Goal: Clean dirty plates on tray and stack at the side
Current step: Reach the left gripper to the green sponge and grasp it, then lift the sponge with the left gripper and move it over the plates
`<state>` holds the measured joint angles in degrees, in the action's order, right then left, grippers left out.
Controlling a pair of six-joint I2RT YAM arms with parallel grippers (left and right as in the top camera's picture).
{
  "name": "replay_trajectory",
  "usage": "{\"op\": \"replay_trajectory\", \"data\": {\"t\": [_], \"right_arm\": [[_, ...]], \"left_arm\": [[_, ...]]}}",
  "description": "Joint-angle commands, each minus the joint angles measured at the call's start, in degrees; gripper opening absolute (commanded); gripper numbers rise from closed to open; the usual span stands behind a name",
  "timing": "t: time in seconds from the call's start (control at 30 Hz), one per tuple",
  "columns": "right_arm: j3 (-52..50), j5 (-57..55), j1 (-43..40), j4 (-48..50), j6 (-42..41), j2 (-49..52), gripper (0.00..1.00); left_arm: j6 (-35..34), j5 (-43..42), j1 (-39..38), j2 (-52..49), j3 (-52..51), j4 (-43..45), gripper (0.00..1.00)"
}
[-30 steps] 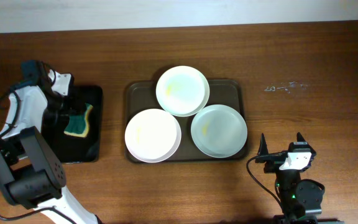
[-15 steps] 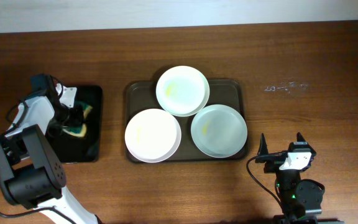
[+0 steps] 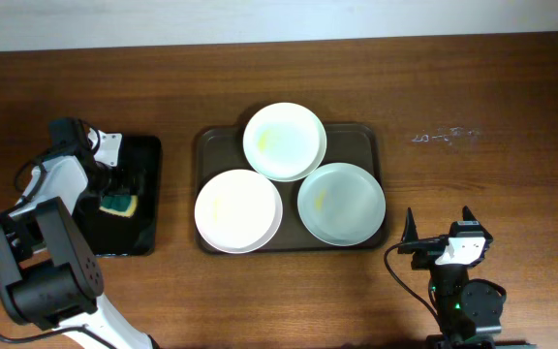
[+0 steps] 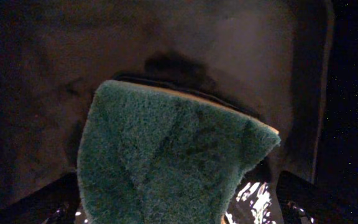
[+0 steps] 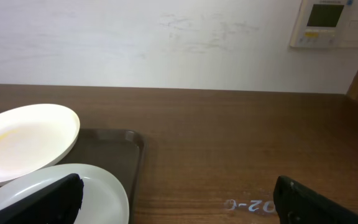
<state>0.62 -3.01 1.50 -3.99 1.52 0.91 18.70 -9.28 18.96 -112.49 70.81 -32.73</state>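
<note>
Three plates lie on the brown tray: a white one at the back with a yellowish smear, a white one at front left, a pale grey-green one at front right. My left gripper is over a green-and-yellow sponge on the black tray. In the left wrist view the sponge sits between my spread fingers, and the left gripper is open. My right gripper is open and empty near the table's front, right of the grey-green plate.
The right wrist view shows the back white plate, the brown tray's corner, a chalk mark on the wooden table and a wall behind. The black tray stands left of the brown tray.
My left gripper has moved toward the front of the black tray and come down over the sponge, which now lies a little nearer the front. The right arm has not moved.
</note>
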Motion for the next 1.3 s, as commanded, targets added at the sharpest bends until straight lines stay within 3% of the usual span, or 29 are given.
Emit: {"op": "replay_trajectory", "data": {"t": [0.0, 0.03, 0.07, 0.1, 0.27, 0.4, 0.5, 0.77, 0.93, 1.07, 1.13, 1.2, 1.27], "right_arm": [[-0.31, -0.7, 0.37, -0.33, -0.24, -0.39, 0.99], [-0.31, -0.7, 0.37, -0.35, -0.24, -0.39, 0.98], [-0.31, -0.68, 0.37, -0.33, -0.24, -0.39, 0.98], [-0.31, -0.68, 0.37, -0.33, -0.24, -0.39, 0.98], [-0.31, -0.7, 0.37, -0.33, -0.24, -0.39, 0.98], [-0.31, -0.7, 0.37, -0.33, -0.24, -0.39, 0.98], [-0.31, -0.7, 0.37, -0.33, -0.24, -0.39, 0.98], [-0.31, -0.68, 0.37, -0.33, -0.24, -0.39, 0.98], [-0.31, -0.7, 0.37, -0.33, -0.24, -0.39, 0.99], [-0.31, -0.68, 0.37, -0.33, -0.24, -0.39, 0.98], [-0.31, -0.68, 0.37, -0.33, -0.24, -0.39, 0.98], [-0.31, -0.68, 0.37, -0.33, -0.24, -0.39, 0.98], [-0.31, -0.68, 0.37, -0.33, -0.24, -0.39, 0.98]], "left_arm": [[0.24, -0.17, 0.07, 0.02, -1.33, -0.76, 0.49], [0.24, -0.15, 0.07, 0.24, -1.22, -0.79, 0.34], [0.24, 0.07, 0.07, 1.49, -0.76, -1.01, 0.07], [0.24, 0.07, 0.07, 2.64, -0.39, -1.25, 0.0], [0.22, 0.04, 0.07, 15.72, 0.39, -0.7, 0.0], [-6.75, 0.02, 0.07, 24.61, 0.39, 2.05, 0.0], [-12.09, 0.02, 0.07, 24.83, 0.37, 3.43, 0.0], [-11.1, 0.26, 0.94, 14.1, 0.2, 9.94, 0.0], [-11.08, 13.73, 1.07, 23.96, 0.2, 10.05, 0.0], [2.91, 15.06, 1.05, 27.34, 0.2, 7.45, 0.0], [4.2, 22.32, 1.03, 27.17, 0.17, 5.86, 0.0], [9.46, 23.58, -0.26, 26.91, 0.15, 3.43, 0.0], [9.51, 24.39, -2.71, 26.01, 0.15, 2.45, 0.0]]}}
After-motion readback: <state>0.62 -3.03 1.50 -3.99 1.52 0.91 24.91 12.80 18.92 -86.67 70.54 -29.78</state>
